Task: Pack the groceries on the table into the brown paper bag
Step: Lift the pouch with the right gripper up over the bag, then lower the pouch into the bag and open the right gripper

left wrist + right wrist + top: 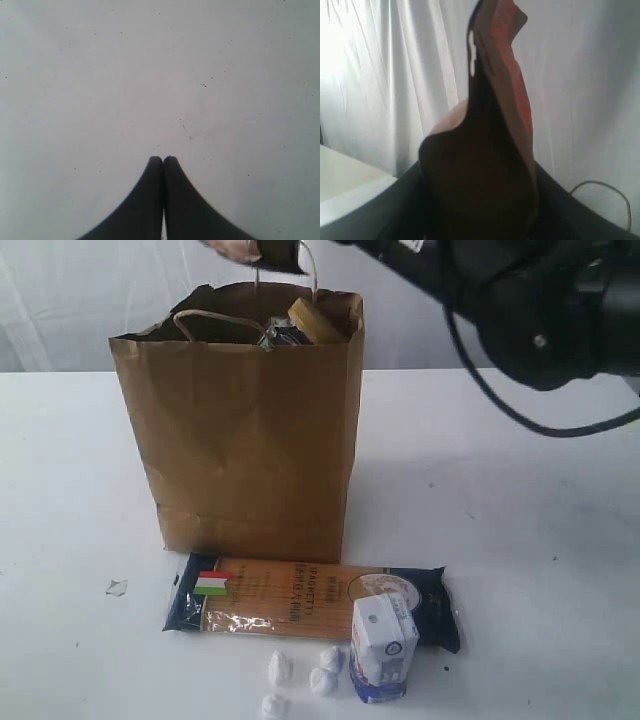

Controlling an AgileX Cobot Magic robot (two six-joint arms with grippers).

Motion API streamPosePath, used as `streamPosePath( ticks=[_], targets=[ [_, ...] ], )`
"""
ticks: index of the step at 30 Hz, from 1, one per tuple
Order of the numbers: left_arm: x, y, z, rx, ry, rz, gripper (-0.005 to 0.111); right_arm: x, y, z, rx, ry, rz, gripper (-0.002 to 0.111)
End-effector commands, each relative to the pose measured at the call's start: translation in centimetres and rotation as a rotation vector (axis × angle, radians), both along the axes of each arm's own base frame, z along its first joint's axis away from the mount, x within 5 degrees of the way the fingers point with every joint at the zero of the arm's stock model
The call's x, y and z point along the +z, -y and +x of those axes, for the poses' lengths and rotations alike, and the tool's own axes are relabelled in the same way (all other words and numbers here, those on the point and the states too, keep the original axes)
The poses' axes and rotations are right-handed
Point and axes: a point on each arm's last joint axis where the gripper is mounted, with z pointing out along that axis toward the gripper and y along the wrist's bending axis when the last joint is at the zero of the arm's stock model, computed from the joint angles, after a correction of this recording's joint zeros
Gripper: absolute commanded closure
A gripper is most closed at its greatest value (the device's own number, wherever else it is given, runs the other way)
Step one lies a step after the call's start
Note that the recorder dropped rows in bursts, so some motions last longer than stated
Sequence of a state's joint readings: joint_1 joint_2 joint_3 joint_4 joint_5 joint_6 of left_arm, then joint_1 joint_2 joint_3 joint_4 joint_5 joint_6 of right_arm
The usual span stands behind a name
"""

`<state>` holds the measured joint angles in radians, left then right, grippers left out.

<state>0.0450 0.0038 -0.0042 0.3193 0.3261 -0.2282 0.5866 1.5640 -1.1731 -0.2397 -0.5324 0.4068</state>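
Gingerly pinching the seemingly light, crushable brown pouch by one end with the right hand above the brown paper bag; left hand pressed together, empty.

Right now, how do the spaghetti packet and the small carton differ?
The spaghetti packet lies flat; the small carton stands upright. The packet is long and broad, the carton compact. The packet is blue and orange, the carton blue and white. Both sit unpacked on the table in front of the brown paper bag.
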Motion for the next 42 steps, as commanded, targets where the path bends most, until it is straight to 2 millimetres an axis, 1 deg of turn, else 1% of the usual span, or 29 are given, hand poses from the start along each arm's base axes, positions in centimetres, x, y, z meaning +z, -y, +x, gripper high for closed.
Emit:
streamPosePath(
  ticks=[1,4,8,11,14,19,20,22,25,27,28,30,32,33,34,42],
  targets=[
    [-0.1,0.1,0.0,-0.009,-0.003,-0.004,0.107,-1.7,-1.0,1.2,0.012,-0.020,-0.031,0.108],
    [-0.1,0.1,0.0,-0.009,-0.003,-0.004,0.107,-3.0,-1.5,1.8,0.018,-0.039,-0.047,0.108],
    [-0.1,0.1,0.0,-0.009,-0.003,-0.004,0.107,-3.6,-2.0,1.8,0.029,-0.046,-0.051,0.108],
    [-0.1,0.1,0.0,-0.009,-0.003,-0.004,0.107,-4.4,-2.1,2.1,0.024,-0.075,-0.072,0.108],
    [-0.1,0.1,0.0,-0.009,-0.003,-0.004,0.107,-5.3,-2.8,2.9,0.030,-0.092,-0.073,0.108],
    [-0.1,0.1,0.0,-0.009,-0.003,-0.004,0.107,-5.5,-4.2,3.5,0.064,-0.049,-0.035,0.108],
    [-0.1,0.1,0.0,-0.009,-0.003,-0.004,0.107,-5.8,-4.8,3.6,0.073,-0.054,-0.038,0.108],
    [-0.1,0.1,0.0,-0.009,-0.003,-0.004,0.107,-6.4,-5.1,3.9,0.070,-0.073,-0.054,0.108],
    [-0.1,0.1,0.0,-0.009,-0.003,-0.004,0.107,-6.8,-5.1,4.0,0.065,-0.093,-0.070,0.107],
    [-0.1,0.1,0.0,-0.009,-0.003,-0.004,0.107,-6.8,-5.1,4.0,0.065,-0.093,-0.070,0.098],
    [-0.1,0.1,0.0,-0.009,-0.003,-0.004,0.107,-6.8,-5.1,4.0,0.065,-0.093,-0.070,0.089],
    [-0.1,0.1,0.0,-0.009,-0.003,-0.004,0.107,-6.8,-5.1,4.0,0.065,-0.093,-0.070,0.078],
    [-0.1,0.1,0.0,-0.009,-0.003,-0.004,0.107,-6.8,-5.1,4.0,0.065,-0.093,-0.070,0.064],
    [-0.1,0.1,0.0,-0.009,-0.003,-0.004,0.107,-6.8,-5.1,4.0,0.065,-0.094,-0.071,0.061],
    [-0.1,0.1,0.0,-0.009,-0.003,-0.004,0.107,-6.8,-5.1,4.0,0.065,-0.094,-0.071,0.059],
    [-0.1,0.1,0.0,-0.009,-0.003,-0.004,0.107,-6.8,-5.1,4.0,0.067,-0.112,-0.050,0.059]
  ],
)
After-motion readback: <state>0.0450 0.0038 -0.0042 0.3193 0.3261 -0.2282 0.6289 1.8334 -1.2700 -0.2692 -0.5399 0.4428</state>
